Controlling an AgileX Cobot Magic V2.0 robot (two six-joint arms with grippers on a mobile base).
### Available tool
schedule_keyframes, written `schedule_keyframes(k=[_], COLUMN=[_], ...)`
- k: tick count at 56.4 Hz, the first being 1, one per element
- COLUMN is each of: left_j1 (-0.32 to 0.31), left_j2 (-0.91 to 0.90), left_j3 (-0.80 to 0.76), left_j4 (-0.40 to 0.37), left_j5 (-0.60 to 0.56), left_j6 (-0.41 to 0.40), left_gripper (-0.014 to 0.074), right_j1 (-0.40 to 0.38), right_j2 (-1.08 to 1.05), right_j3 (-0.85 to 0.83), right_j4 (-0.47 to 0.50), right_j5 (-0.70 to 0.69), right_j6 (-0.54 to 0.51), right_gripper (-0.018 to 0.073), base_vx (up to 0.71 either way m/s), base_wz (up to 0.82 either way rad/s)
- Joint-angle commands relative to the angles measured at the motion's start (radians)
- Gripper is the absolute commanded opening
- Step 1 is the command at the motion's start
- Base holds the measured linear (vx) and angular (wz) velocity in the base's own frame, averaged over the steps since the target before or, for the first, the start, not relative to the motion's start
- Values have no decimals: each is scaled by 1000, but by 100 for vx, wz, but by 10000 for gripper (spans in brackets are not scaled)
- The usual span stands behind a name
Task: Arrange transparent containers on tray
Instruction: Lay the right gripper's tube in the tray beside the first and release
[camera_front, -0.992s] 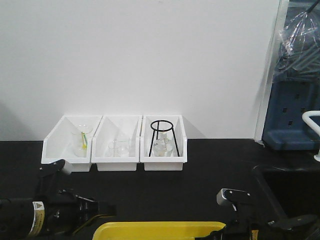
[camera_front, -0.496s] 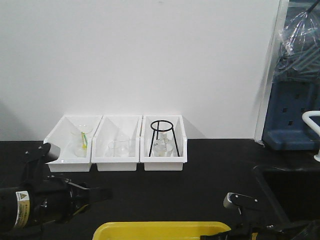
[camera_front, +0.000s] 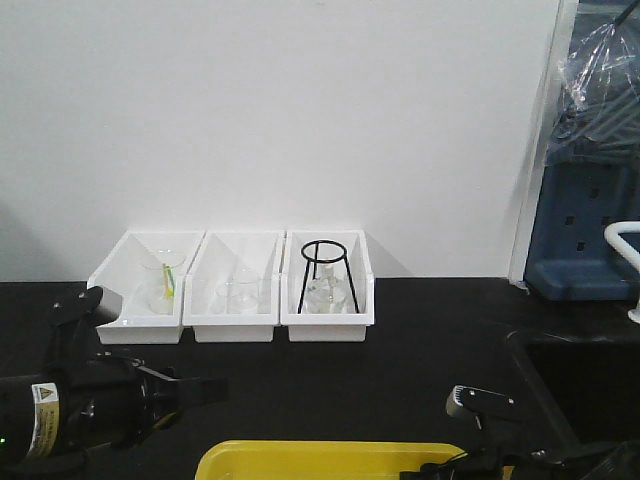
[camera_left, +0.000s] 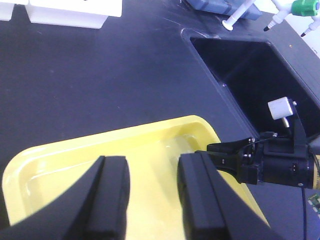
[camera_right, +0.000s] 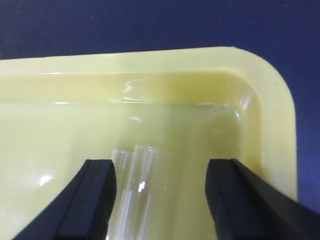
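Two transparent containers (camera_right: 134, 192), clear tubes, lie side by side in the yellow tray (camera_right: 270, 100), open ends toward its far right corner. My right gripper (camera_right: 160, 200) is open around them. Its left finger (camera_right: 92, 200) is close beside them and there is a wide gap to the right finger. My left gripper (camera_left: 150, 200) is open and empty above the tray (camera_left: 75, 150), with the right gripper (camera_left: 225, 150) at the tray's right end. In the front view the tray (camera_front: 330, 458) lies at the bottom edge, and the left gripper (camera_front: 205, 388) is to its upper left.
Three white bins (camera_front: 232, 322) stand against the back wall, holding a beaker, a flask and a black ring stand (camera_front: 325, 272). A recessed black sink (camera_left: 260, 75) lies right of the tray. White nozzle tips (camera_left: 240, 15) stand at its far edge.
My left gripper has risen a little higher above the tray. The right arm has sunk a little lower at the tray's right end.
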Motion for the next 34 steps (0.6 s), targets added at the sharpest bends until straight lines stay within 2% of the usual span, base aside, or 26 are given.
schedule_keyframes(k=[1,11,22,28,34], left_j1=[-6,-6,-6,-6,-6], left_j2=[-36,-36,-36,-36,-36], left_j3=[-28,-28,-28,-28,-28], left_j4=[-34,-34,-20,30,111], left_j5=[-13,-22,-96,-150,-209], left_j6=[-2,-2,18,30,26], left_gripper=[377,377,341,237,83], right_j1=[-4,-4,-4,-4,-4], right_j2=[-35,-62,-191,-305,-449], right_j3=[-29,-32,-32,-32,-31], right_j4=[3,2,-33,-72,-139], right_j5=[33,12,-29,-64,-118], right_j6=[-8,-12,-83,-103,-102], right_gripper=[489,488,454,365,200], base_vx=[0,0,0,0,0], base_wz=[0,0,0,0,0])
